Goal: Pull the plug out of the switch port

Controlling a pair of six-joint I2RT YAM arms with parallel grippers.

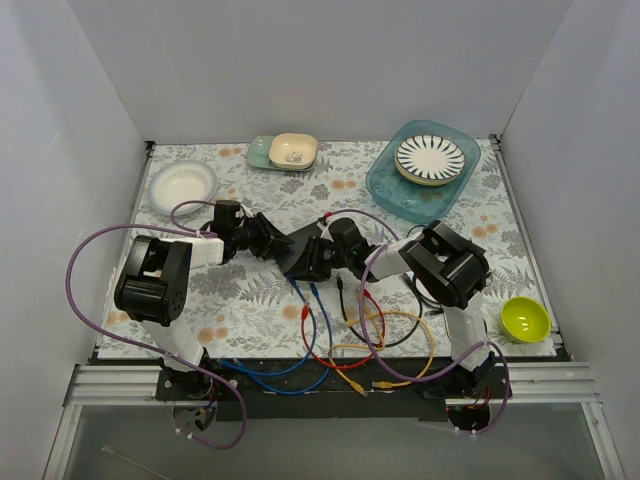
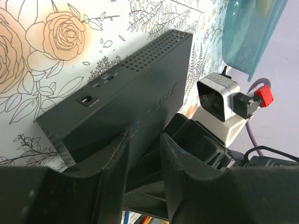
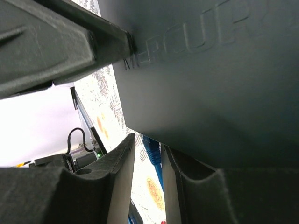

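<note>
The flat black switch box (image 1: 303, 256) lies mid-table between my grippers, its row of ports on the near edge. One blue cable runs from that edge; another lies loose in front. My left gripper (image 1: 276, 243) is part open against the box's broad face; in the left wrist view the box (image 2: 131, 84) runs behind its fingers (image 2: 112, 163). My right gripper (image 1: 335, 260) is at the box's left near corner. In the right wrist view its jaws (image 3: 148, 140) stand narrowly apart with a blue plug (image 3: 152, 150) in the gap, below the box (image 3: 210, 70). A strip of table shows beside the plug.
Loose red, yellow and black cables (image 1: 375, 335) lie near the front edge. A teal tray (image 1: 385, 185) with a striped plate, a white bowl (image 1: 182, 184), stacked small dishes (image 1: 285, 152) and a lime bowl (image 1: 524, 318) stand around. White walls enclose the table.
</note>
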